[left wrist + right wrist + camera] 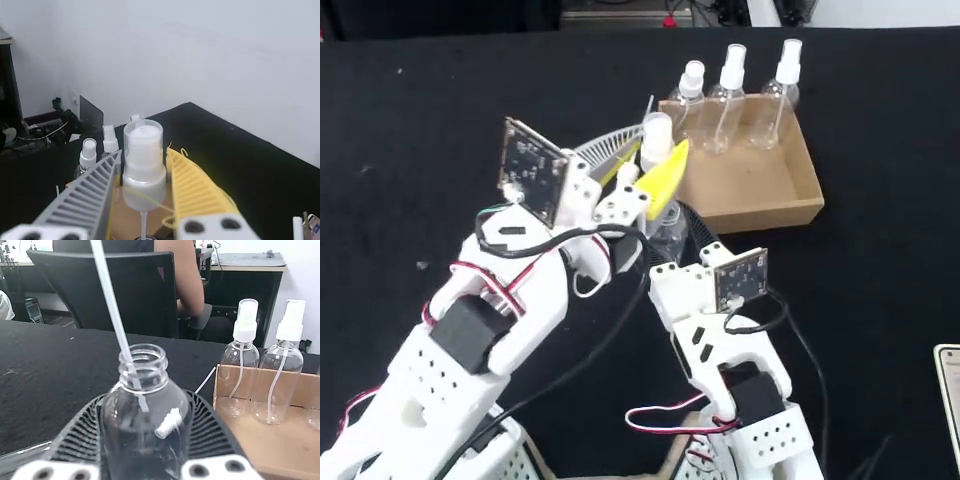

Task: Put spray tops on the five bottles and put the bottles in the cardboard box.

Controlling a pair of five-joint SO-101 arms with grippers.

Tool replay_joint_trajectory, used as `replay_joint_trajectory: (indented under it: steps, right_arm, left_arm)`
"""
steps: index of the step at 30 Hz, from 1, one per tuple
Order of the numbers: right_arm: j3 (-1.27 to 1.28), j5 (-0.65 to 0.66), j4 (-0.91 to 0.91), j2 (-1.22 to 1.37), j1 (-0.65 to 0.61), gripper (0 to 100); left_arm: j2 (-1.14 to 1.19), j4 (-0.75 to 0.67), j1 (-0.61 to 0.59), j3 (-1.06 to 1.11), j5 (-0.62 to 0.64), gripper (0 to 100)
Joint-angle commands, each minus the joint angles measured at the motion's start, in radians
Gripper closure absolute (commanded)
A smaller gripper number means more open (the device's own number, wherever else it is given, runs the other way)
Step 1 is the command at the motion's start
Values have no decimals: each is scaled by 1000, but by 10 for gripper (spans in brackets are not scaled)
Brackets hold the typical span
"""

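Pinched tight in the left gripper (143, 154): a white spray top (144, 135), with the grey finger (85, 200) on one side and the yellow finger (195, 190) on the other. Held up over the black table (420, 120), thin tube (114, 315) hanging down. Squeezed in the right gripper (147, 405): a clear bottle (145, 435), standing up, open at the neck. End of the tube down inside that neck, but the white cap part well above it, not on yet. All of this just beside the cardboard box (750, 215), by its left wall in the high view. Inside the box, three more bottles (728, 100) in a row along the far wall, each standing up with a spray top on.
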Motion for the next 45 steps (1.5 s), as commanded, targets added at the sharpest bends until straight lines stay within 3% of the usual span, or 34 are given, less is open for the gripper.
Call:
replay_joint_trajectory:
  steps: [1, 6, 11, 14, 22, 30, 40, 45]
  right_arm:
    - [-4, 8, 0, -25, 11, 981]
    - [-4, 8, 0, -25, 11, 981]
    - [-4, 8, 0, -25, 11, 981]
    - [-4, 8, 0, -25, 11, 981]
    - [-4, 8, 0, -25, 11, 981]
    - [-4, 8, 0, -25, 12, 981]
    - [-4, 8, 2, -25, 11, 981]
    - [-4, 8, 3, -25, 12, 981]
  left_arm:
    - [-9, -23, 13, 12, 5, 924]
    - [-8, -25, 13, 61, 6, 920]
    - [-8, -23, 13, 88, 25, 813]
    - [-8, -23, 4, 79, 77, 812]
    - [-14, -23, 2, 53, 74, 812]
    - [-8, -23, -125, 65, -23, 812]
    - [-9, -25, -45, 180, -23, 812]
    - [-20, -21, -81, 128, -23, 812]
